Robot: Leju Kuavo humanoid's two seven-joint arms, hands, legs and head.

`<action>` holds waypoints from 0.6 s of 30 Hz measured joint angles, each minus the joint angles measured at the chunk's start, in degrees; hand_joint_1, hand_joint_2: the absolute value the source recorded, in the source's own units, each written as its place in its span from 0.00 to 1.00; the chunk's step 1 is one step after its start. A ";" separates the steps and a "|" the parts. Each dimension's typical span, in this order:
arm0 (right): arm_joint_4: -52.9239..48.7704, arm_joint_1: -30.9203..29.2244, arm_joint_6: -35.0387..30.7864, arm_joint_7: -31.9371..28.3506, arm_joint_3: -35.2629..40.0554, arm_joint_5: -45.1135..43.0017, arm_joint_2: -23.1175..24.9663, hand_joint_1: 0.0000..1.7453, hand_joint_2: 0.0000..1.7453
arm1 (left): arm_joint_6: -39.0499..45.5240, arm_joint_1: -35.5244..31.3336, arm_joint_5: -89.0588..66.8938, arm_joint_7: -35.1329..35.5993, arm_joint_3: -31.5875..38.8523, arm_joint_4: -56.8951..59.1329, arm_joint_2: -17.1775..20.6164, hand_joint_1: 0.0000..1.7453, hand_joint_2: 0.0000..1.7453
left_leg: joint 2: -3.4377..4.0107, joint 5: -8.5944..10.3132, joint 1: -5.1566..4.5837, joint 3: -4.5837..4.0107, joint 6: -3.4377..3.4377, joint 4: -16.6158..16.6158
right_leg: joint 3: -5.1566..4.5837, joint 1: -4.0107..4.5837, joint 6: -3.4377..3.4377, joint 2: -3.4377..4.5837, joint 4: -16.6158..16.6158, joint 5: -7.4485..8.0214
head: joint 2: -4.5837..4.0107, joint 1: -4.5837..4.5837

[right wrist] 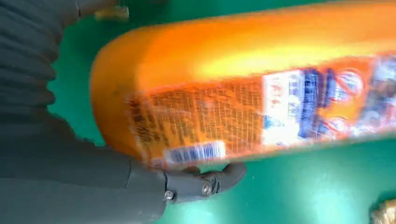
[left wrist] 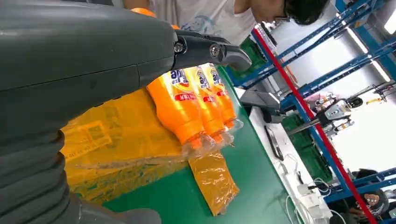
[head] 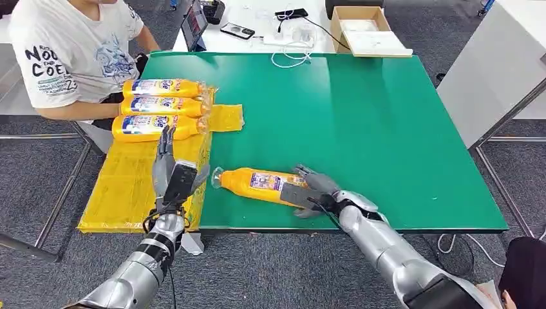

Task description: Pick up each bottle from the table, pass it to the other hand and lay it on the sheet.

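Pick-up step: your right hand [head: 308, 190] is open around the base of the bottle [head: 257, 183] lying low centre on the green table [head: 360, 122]. Its long axis runs left-right, cap pointing left toward the yellow sheet [head: 122, 187]. Next, lift and pass to the left hand [head: 171, 168], fingers apart, empty.

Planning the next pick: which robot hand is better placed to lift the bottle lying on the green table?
Right. The right robot hand is already at the base of that bottle, while the left robot hand hovers open over the sheet.
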 measured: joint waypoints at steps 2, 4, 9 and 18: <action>0.35 -0.08 -0.02 0.02 0.15 0.02 0.18 0.00 1.00 | 0.00 -0.05 0.17 0.00 -0.02 0.04 0.00 0.00 1.00 | 0.00 0.00 0.00 0.01 0.00 0.00 | 0.00 0.00 0.00 0.00 0.00 0.00 | 0.00 0.00; 0.55 -0.10 -0.02 0.05 0.28 0.02 0.22 0.00 1.00 | 0.00 -0.08 0.17 0.00 0.00 0.15 0.00 0.00 1.00 | 0.00 0.00 0.00 0.01 0.00 0.00 | 0.00 0.00 0.00 0.00 0.00 0.00 | 0.00 -0.02; 1.25 -0.22 -1.66 0.61 0.44 0.68 0.79 1.00 1.00 | -0.09 -0.16 0.24 0.00 0.00 0.42 0.00 0.00 1.00 | 0.00 0.00 0.00 0.01 0.00 0.00 | 0.00 0.00 0.00 0.00 0.00 0.00 | 0.00 -0.02; 2.25 0.06 -5.03 -0.15 0.81 0.76 2.36 1.00 1.00 | -0.42 -0.17 0.48 0.00 0.00 0.87 -0.15 0.00 1.00 | 0.01 0.00 0.00 0.03 0.00 0.00 | -0.01 0.00 0.00 0.01 0.00 0.00 | 0.00 -0.02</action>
